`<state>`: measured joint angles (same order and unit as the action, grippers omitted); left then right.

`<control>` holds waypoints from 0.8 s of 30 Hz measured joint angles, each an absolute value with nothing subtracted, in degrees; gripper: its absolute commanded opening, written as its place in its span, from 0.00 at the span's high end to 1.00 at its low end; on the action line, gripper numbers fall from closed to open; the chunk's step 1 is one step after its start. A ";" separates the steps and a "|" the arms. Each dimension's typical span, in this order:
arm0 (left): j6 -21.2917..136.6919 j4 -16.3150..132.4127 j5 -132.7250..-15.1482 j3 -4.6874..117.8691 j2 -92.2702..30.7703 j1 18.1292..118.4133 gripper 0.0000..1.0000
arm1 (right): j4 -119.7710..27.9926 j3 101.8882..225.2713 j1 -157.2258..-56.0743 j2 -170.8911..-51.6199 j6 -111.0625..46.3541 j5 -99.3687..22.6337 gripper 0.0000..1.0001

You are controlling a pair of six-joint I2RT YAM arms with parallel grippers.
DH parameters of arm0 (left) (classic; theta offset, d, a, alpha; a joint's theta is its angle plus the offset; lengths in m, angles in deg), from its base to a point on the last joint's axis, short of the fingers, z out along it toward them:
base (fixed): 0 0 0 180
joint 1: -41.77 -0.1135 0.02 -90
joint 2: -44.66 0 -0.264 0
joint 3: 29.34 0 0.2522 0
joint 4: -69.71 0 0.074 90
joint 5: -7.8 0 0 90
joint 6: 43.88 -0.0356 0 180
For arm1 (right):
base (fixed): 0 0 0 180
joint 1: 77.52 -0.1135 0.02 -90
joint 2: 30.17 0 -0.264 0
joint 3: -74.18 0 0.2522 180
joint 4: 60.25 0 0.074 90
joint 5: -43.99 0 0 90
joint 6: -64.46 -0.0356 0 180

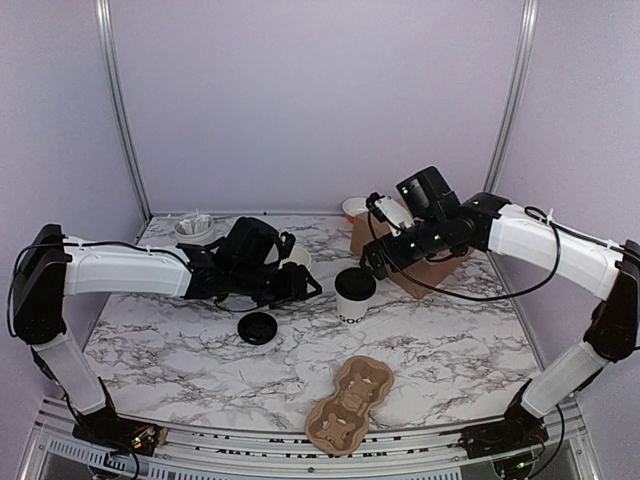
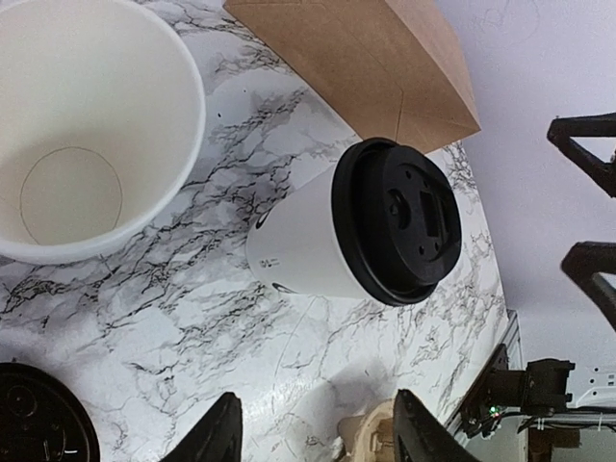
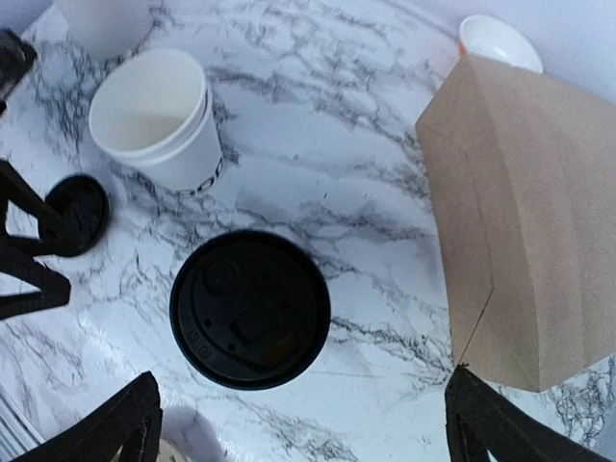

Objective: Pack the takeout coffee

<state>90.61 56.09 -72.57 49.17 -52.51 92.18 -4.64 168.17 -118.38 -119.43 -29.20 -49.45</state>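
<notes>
Right gripper stands open over the lidded cup, fingers clear of it; left gripper is open, holding nothing.

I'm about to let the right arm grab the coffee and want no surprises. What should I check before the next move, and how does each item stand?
1. Takeout coffee standing upright: ok.
2. Black lid seated flush on it: ok.
3. Right gripper above it, fingers apart and empty: ok.
4. Left gripper apart from the coffee, empty: ok.
5. Brown bag open to receive it: cannot tell.
6. Cardboard carrier unobstructed: ok.
</notes>
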 measured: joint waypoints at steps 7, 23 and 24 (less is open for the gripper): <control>94.37 56.11 -77.66 54.92 -57.82 94.13 0.48 | -19.57 159.30 -113.55 -112.50 -34.69 -46.22 0.07; 99.09 54.40 -85.29 63.75 -64.97 96.56 0.51 | -28.92 157.72 -108.46 -119.25 -39.12 -34.02 0.38; 99.16 54.32 -85.33 63.97 -65.19 96.60 0.51 | -29.43 157.46 -108.46 -119.56 -39.15 -33.67 0.40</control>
<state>99.16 54.32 -85.33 63.97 -65.19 96.60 -29.43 157.46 -108.46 -119.56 -39.15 -33.67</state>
